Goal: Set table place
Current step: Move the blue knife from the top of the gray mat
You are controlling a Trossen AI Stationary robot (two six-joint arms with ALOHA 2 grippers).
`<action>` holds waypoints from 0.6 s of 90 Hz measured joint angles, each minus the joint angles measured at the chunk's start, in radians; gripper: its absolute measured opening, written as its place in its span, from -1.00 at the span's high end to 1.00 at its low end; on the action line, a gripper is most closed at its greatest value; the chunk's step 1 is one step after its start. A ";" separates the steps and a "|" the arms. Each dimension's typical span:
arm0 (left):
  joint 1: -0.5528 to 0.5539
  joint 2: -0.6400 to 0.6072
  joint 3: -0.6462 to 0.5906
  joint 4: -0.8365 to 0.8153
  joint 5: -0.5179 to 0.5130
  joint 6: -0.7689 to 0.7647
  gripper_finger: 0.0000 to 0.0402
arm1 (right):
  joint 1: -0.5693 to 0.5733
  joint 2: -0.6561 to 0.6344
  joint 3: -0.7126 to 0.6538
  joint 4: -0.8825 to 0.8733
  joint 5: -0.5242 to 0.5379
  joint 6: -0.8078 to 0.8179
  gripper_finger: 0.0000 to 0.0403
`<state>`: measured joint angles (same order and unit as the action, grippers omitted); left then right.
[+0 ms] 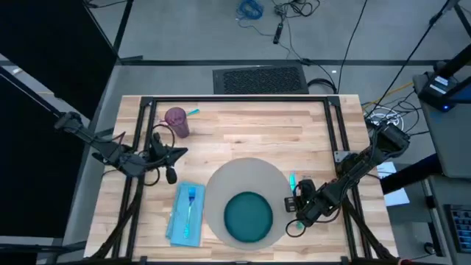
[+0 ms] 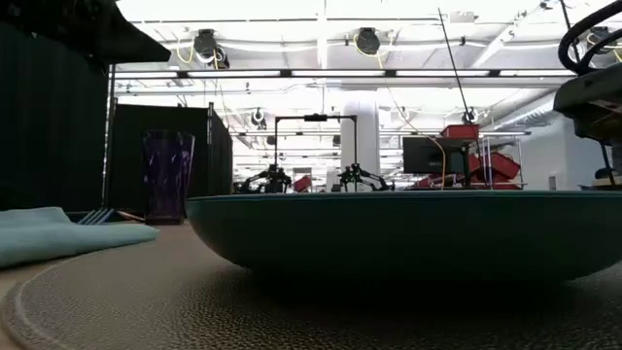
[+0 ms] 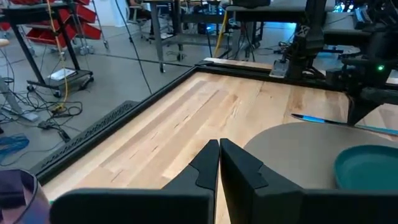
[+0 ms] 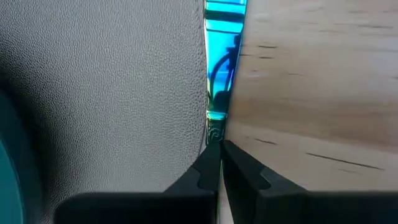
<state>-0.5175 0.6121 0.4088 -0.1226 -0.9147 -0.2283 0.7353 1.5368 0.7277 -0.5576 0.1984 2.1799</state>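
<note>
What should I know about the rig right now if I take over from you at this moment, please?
Right gripper: low at the grey placemat's right edge, fingers closed on a blue utensil lying along that edge on the table.
Left gripper: shut, empty, waiting above the table's left side.
Done: teal plate on the placemat; fork on the blue napkin left of it; purple cup at the back left.
Left: release the utensil and withdraw, probably; another blue item lies beside the cup.
</note>
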 joint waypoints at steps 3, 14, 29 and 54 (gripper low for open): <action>0.000 0.000 0.000 0.000 0.002 0.000 1.00 | 0.000 0.000 0.000 0.007 -0.001 0.000 1.00; 0.000 0.000 0.000 0.000 0.005 0.000 1.00 | 0.000 0.000 0.000 0.017 -0.003 0.000 1.00; 0.000 0.000 0.000 0.000 0.005 0.000 1.00 | 0.000 0.001 0.000 0.037 -0.005 -0.002 1.00; 0.000 0.000 0.000 0.001 0.005 0.000 1.00 | 0.000 0.001 0.075 -0.156 -0.023 -0.015 1.00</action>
<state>-0.5175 0.6121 0.4089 -0.1219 -0.9092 -0.2283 0.7353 1.5382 0.8025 -0.7137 0.1750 2.1648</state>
